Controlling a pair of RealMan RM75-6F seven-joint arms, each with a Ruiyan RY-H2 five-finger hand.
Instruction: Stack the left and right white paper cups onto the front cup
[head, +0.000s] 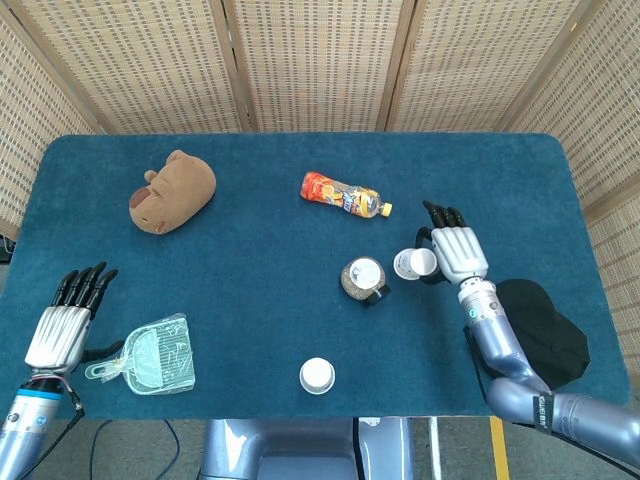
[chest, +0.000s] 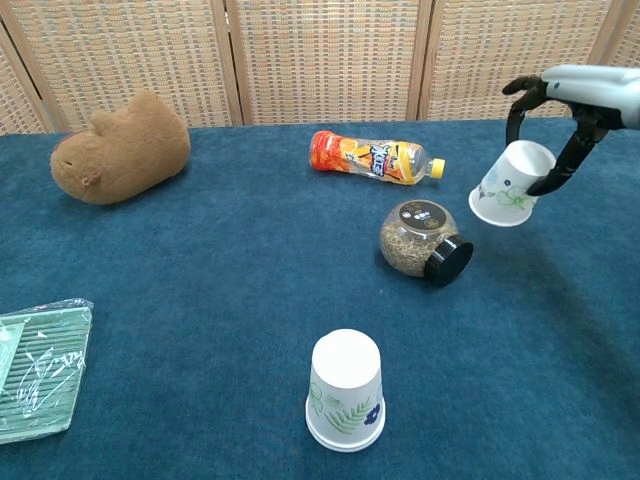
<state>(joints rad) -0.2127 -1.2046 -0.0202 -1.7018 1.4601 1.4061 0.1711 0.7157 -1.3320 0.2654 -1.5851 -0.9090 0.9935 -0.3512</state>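
While the right hand (chest: 562, 120) pinches a tilted paper cup (chest: 508, 184) aloft, left hand (head: 62, 322) spread, jar (chest: 420, 238) holding seeds.

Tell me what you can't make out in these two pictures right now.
- Right hand, chest view: cut off by the right edge, so its grip on the lifted cup shows only partly.
- Left hand: outside the chest view.
- Green packet, chest view: cut by the left edge.
- Bottle label: too small to read.

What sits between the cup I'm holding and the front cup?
In the chest view, the tipped jar lies just left of the straight path from the held cup in the right robot hand to the front cup; otherwise bare cloth.
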